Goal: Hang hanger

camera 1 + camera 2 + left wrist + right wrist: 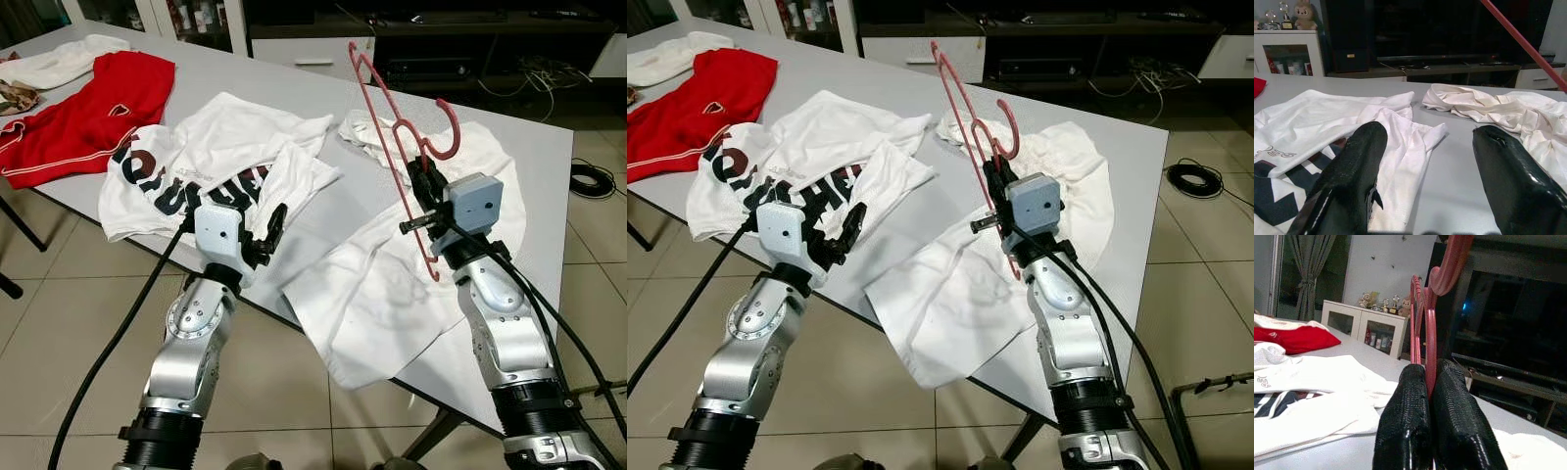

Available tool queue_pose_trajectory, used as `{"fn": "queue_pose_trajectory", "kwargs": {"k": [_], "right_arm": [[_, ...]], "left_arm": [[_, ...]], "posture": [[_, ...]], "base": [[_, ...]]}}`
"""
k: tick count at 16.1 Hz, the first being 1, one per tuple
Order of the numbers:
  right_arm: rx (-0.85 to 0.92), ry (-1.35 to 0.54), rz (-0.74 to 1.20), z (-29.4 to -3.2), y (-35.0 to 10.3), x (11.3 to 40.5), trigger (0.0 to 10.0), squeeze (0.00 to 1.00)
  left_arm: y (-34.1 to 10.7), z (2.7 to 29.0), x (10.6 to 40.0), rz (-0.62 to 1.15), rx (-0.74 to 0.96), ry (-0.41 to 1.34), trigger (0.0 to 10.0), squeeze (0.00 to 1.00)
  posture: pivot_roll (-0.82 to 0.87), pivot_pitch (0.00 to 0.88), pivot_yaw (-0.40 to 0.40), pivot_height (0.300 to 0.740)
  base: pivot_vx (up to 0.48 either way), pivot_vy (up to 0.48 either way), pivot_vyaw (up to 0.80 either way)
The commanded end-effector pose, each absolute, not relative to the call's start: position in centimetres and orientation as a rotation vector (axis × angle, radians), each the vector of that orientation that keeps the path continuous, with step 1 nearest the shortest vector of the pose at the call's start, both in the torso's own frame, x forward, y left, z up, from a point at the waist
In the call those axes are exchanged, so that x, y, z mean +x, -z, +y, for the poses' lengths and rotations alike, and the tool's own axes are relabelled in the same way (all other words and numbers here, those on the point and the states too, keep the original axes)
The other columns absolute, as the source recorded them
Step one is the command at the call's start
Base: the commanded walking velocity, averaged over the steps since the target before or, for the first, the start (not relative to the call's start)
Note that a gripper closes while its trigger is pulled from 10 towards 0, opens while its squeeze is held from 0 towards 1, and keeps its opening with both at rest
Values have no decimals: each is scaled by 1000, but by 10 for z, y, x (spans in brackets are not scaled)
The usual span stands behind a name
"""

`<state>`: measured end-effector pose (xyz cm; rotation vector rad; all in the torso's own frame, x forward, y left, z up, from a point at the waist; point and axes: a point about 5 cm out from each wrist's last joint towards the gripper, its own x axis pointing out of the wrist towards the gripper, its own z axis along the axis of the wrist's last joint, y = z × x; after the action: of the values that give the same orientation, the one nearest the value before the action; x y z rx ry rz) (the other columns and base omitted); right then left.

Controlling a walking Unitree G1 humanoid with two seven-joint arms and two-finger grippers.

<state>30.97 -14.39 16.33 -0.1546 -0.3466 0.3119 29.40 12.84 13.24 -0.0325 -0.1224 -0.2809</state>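
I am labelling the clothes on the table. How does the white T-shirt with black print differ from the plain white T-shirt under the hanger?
The printed white T-shirt carries large black lettering; the plain white T-shirt shows none. The printed one lies before the open left gripper; the plain one lies below the right gripper, which is shut on the red hanger. The plain one hangs over the table edge. Both are white and crumpled.
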Motion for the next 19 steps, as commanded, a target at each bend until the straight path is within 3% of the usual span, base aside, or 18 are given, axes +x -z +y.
{"fn": "queue_pose_trajectory", "kwargs": {"k": [1,11,19], "right_arm": [[-148,-320,-361,-140,-166,307,10000,0],[-140,-317,-361,-142,-168,308,10000,0],[-134,-316,-353,-141,-167,308,10000,0]], "left_arm": [[-137,128,296,-133,-26,277,10000,0],[-139,126,298,-140,-22,277,10000,0],[-139,124,298,-143,10,292,10000,0]], "posture": [[-57,0,64,736],[-59,0,59,736],[-58,0,63,736]], "base": [[0,439,0],[0,466,0],[0,0,0]]}}
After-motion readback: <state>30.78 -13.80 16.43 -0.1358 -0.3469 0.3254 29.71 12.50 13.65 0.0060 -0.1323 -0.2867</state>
